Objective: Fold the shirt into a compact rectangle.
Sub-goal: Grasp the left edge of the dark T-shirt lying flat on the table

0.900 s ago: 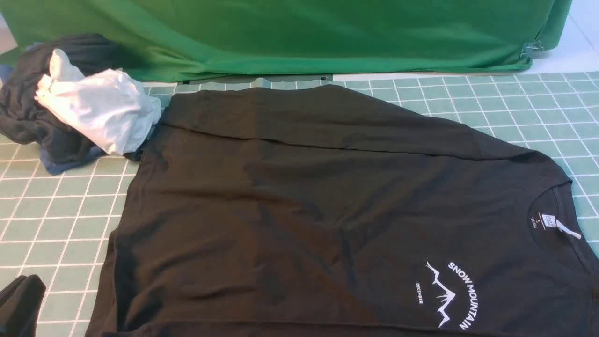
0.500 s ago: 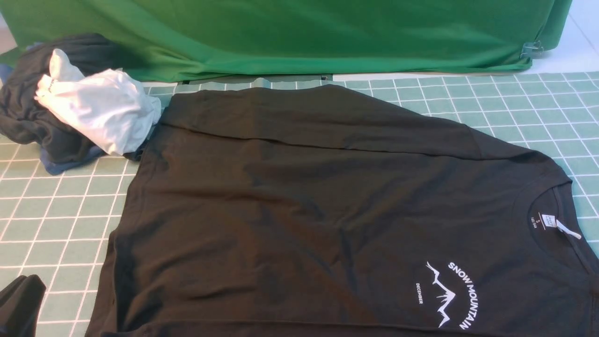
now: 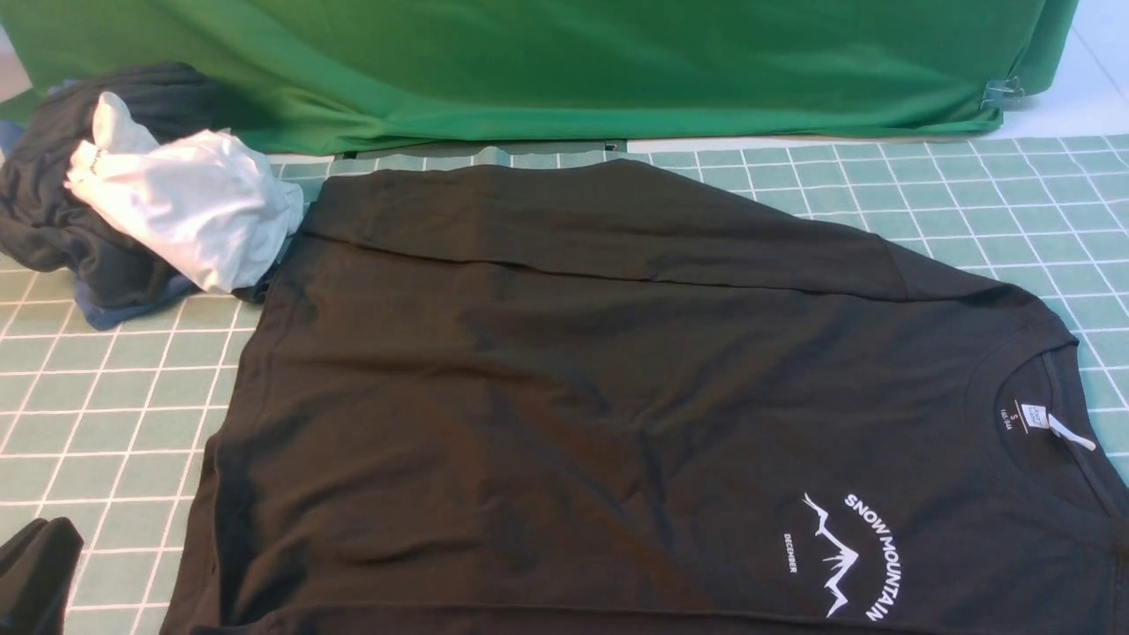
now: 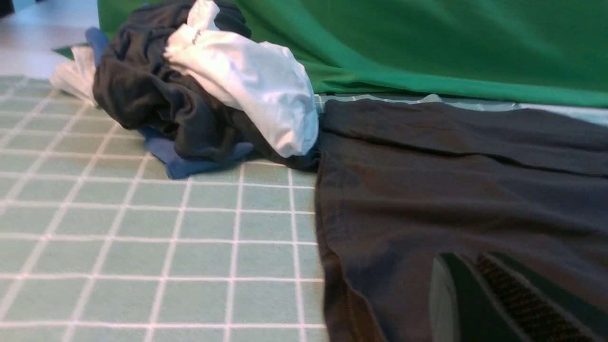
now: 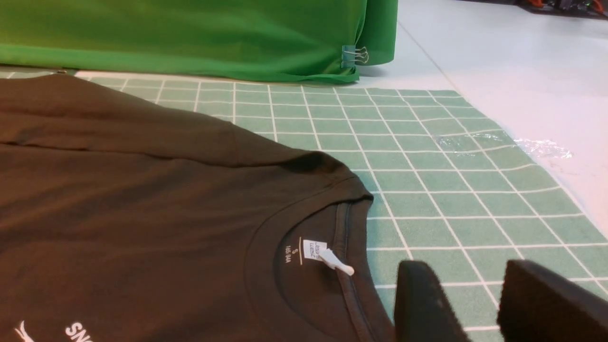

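Note:
The black shirt (image 3: pixel 564 397) lies flat on the green grid mat (image 3: pixel 106 397), hem to the left and collar to the right. Its far sleeve is folded along the top edge. The white neck label (image 3: pixel 1036 416) and the mountain print (image 3: pixel 847 551) face up. My left gripper (image 4: pixel 463 266) is shut, above bare mat left of the hem (image 4: pixel 327 247), with nothing showing between its fingers. The black end of my left arm (image 3: pixel 35 573) shows at the front-left corner. My right gripper (image 5: pixel 475 304) is open above bare mat just beside the collar (image 5: pixel 351 228); it is out of the front view.
A dark grey and blue clothes bundle (image 3: pixel 62 220) with a white garment (image 3: pixel 185 212) on top sits at the far left, touching the shirt's far hem corner. A green cloth backdrop (image 3: pixel 564 70) with a binder clip (image 3: pixel 1001 93) closes the far side. The mat ends at white tabletop (image 5: pixel 522 95) on the right.
The black end of my left arm at the front-left corner has barely moved. The shirt and the clothes pile have not moved.

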You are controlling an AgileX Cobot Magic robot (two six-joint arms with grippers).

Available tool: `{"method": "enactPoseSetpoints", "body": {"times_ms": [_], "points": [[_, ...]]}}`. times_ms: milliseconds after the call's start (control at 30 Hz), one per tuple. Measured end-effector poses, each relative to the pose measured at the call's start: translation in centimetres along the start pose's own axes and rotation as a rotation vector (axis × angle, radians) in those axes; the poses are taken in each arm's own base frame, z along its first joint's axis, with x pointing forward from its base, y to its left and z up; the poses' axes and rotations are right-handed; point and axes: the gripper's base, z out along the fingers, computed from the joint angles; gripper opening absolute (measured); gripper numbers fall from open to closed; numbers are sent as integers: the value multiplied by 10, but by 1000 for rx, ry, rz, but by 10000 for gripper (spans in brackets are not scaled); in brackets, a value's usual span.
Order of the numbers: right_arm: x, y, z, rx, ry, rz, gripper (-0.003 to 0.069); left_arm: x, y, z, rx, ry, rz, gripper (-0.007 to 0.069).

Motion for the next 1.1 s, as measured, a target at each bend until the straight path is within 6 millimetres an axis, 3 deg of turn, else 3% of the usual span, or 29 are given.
{"method": "enactPoseSetpoints", "body": {"times_ms": [133,167,300,567,600,733,833,933,967,1000,1100], "points": [[0,0,0,0,0,0,240,-8,-1,0,17,-84,-80,15],[0,0,0,0,0,0,240,-14,-2,-1,39,-155,-220,15],[0,0,0,0,0,0,240,-25,0,-3,59,-272,-433,15],[-8,0,0,-6,-90,51,240,-43,8,-11,80,-505,-684,15],[-15,0,-1,-16,-169,144,240,-50,11,-16,106,-601,-762,15],[-30,-1,-5,-67,-336,468,240,-64,9,-23,189,-679,-821,15],[-37,-2,-8,-106,-411,621,240,-98,0,-35,251,-611,-807,15],[-38,-3,-8,-119,-429,665,240,-127,-4,-33,199,-422,-773,15],[-38,-3,-8,-119,-429,666,240,-129,-5,-31,179,-369,-765,15],[-39,-3,-9,-125,-440,681,240,-140,-7,-19,110,-189,-702,15],[-42,-3,-10,-138,-467,710,237,-147,-11,-5,67,17,-606,15]]}}
